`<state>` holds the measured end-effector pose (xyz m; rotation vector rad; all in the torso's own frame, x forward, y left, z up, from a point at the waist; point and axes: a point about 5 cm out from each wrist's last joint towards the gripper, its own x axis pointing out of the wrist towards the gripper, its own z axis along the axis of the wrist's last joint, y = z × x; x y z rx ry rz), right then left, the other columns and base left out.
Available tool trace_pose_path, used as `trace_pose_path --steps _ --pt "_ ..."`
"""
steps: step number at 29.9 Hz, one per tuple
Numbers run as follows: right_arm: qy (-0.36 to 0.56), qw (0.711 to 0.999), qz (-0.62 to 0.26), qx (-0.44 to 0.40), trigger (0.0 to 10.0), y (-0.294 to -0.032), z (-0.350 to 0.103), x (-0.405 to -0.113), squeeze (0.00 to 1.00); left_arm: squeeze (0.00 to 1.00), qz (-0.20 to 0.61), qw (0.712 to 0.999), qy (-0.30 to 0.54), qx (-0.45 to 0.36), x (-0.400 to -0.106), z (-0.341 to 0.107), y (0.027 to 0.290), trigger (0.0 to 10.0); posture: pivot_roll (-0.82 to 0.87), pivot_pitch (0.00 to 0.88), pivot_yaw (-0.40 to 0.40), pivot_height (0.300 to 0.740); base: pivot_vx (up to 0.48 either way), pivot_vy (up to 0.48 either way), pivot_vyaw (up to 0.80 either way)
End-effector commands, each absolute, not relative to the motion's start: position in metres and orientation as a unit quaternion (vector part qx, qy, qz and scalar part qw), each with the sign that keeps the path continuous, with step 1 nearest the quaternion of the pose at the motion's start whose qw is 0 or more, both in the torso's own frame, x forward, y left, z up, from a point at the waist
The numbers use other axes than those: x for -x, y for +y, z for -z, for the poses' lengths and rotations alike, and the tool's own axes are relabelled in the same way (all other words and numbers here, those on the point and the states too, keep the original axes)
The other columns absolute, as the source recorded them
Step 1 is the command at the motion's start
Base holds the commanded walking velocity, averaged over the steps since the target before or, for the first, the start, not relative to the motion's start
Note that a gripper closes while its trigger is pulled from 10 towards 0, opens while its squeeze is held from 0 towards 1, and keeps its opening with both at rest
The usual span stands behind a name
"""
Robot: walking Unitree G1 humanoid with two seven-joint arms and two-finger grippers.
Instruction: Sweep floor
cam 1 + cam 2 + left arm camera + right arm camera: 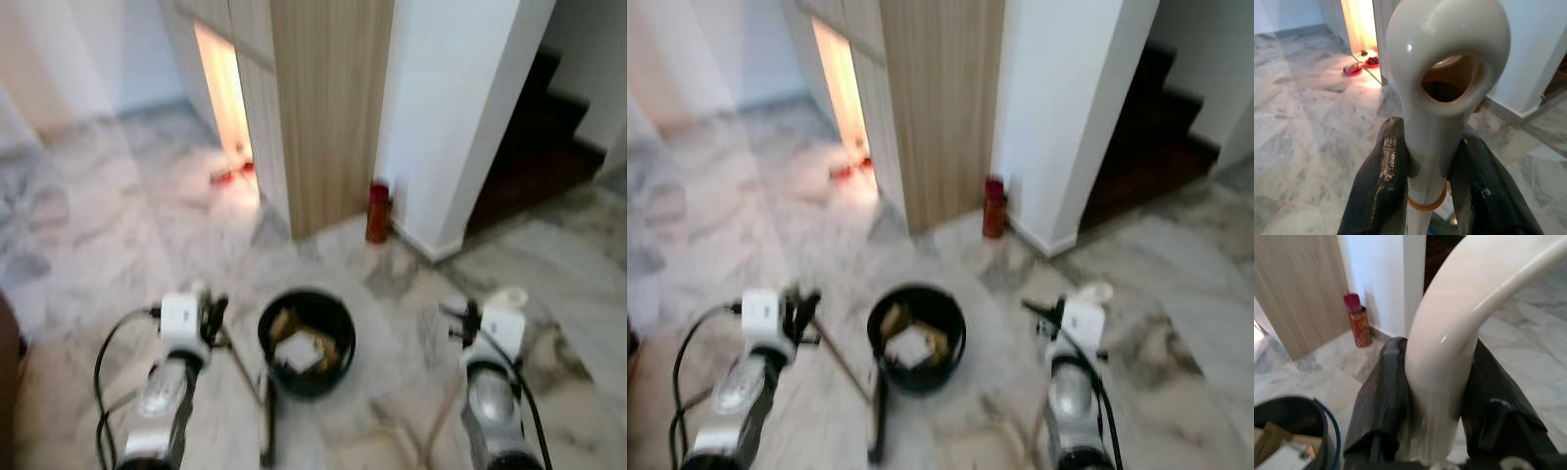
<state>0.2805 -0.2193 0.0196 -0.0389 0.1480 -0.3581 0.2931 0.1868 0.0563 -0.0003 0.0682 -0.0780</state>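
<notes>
My left gripper [1429,164] is shut on a cream handle [1444,63] with a hanging hole at its tip; in the left eye view it is at lower left [208,313], and a thin stick [243,372] runs down from it toward the floor. My right gripper [1436,382] is shut on a curved cream handle [1474,293], seen at lower right [470,321]. Between the two arms a black round bin [306,338] stands on the marble floor [118,225], holding cardboard and paper scraps. The stick ends are in frame.
A wood-panelled cabinet [328,108] and a white wall corner [451,117] stand ahead, with a red can [377,211] at their foot. Red slippers [230,176] lie by a lit doorway. Dark stairs [544,137] rise at the far right. Open floor spreads to the left.
</notes>
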Motion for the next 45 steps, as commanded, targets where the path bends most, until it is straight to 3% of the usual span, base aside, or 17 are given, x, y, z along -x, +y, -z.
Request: trace_pose_path --steps 1,17,45 --pt "0.064 0.983 0.173 0.022 10.0 -0.2182 -0.0245 -0.2851 0.00 0.00 0.035 0.999 0.041 -0.005 -0.2924 -0.0550 0.1903 10.0 -0.03 0.000 0.013 0.740 -0.289 0.000 0.00" --pt "0.086 0.980 0.177 0.017 10.0 -0.2202 -0.0189 -0.2828 0.00 0.00 0.033 0.998 0.046 -0.006 -0.2928 -0.0529 0.1884 10.0 -0.03 0.000 0.006 0.740 -0.212 0.000 0.00" --pt "0.098 0.979 0.176 0.022 10.0 -0.2198 -0.0153 -0.2809 0.00 0.00 0.041 0.998 0.053 -0.012 -0.2956 -0.0510 0.1814 10.0 -0.03 0.000 0.009 0.740 0.000 0.000 -0.78"
